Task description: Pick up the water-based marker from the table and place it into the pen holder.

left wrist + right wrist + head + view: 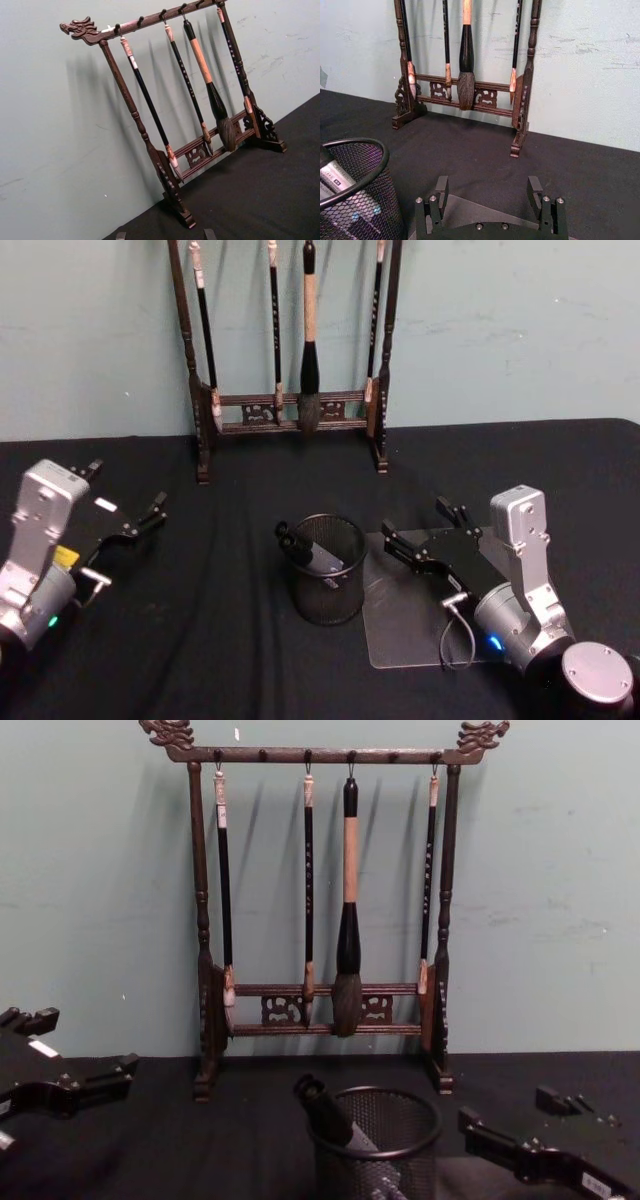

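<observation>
The water-based marker [308, 548] stands tilted inside the pen holder [327, 570]. Just right of the pen holder, the right gripper [428, 530] hovers with fingers apart, empty. Well left, the left gripper [125, 500] likewise spreads its fingers. Behind stands the brush rack [290, 410].

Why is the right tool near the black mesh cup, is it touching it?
Apart. In the head view, a strip of the grey mat separates the open right tool from the round black wire-mesh cup.
</observation>
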